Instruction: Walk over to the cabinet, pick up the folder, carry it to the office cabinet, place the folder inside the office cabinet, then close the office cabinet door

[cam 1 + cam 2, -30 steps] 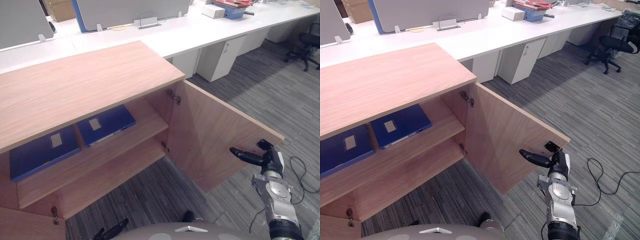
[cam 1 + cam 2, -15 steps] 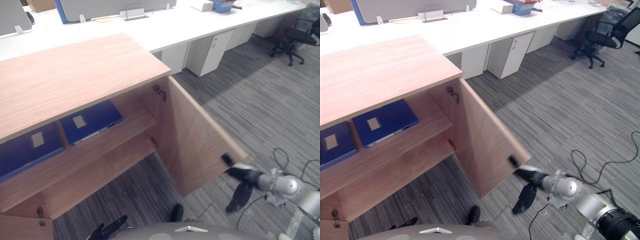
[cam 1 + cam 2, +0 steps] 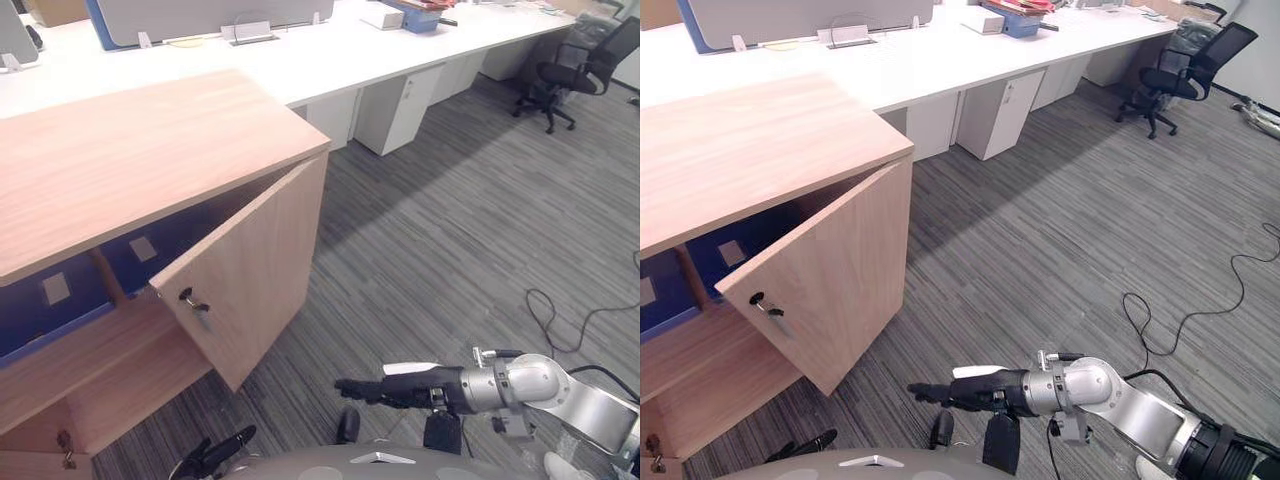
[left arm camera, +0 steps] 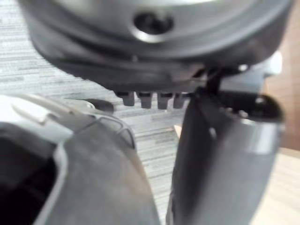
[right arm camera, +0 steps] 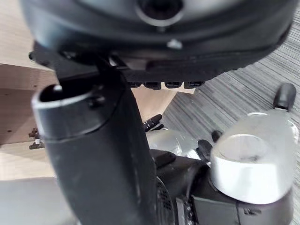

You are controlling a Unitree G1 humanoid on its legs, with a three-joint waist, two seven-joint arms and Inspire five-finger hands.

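Your right hand (image 3: 410,386), fingers straight and holding nothing, points low toward the half-shut door (image 3: 250,265). Its keyed free edge stands up-left, well apart. The blue folders (image 3: 30,320) lie behind it inside the office cabinet (image 3: 130,150).

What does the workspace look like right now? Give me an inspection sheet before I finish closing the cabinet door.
surface: wooden cabinet top; grey carpet in front.
job's things: blue folders on the shelf inside; cabinet door ajar, key in its lock.
clutter: box on the white desk behind.
hands: right hand open, fingers straight, low over the carpet, apart from the door; left hand open, low by the body.
cables: black cable on the carpet at right.
surroundings: office chair, desk pedestals.
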